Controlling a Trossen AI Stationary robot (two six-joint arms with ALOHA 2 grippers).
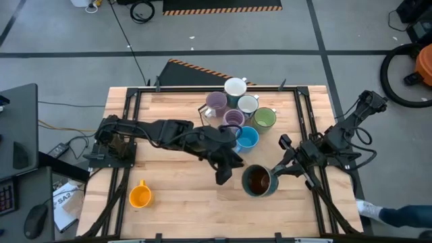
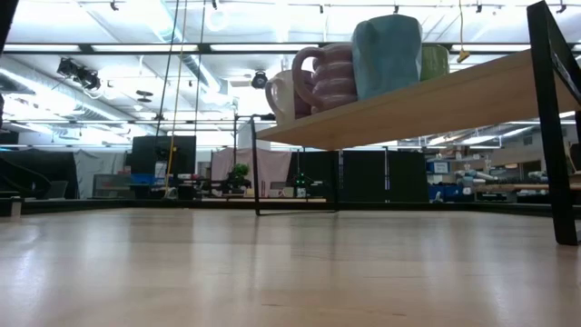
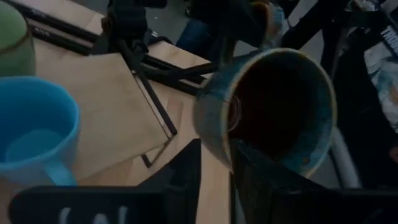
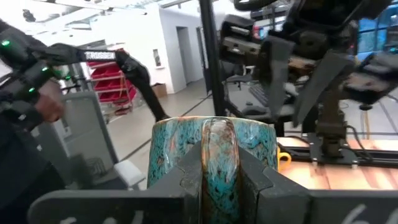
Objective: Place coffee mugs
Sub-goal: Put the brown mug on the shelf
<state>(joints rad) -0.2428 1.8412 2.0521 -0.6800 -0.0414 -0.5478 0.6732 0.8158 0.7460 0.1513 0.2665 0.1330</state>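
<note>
Right wrist view: dark mug [image 4: 214, 158], teal-mottled glaze, btwn fingers [image 4: 189, 177]

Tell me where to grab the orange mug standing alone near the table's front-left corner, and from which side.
Take the small orange ceramic mug by its rim wall, coming straight down from above. It stands upright with its mouth open upward and nothing crowds it. Probably set one of the jaws inside and one outside, on the near side, since its handle points toward the far side.
</note>
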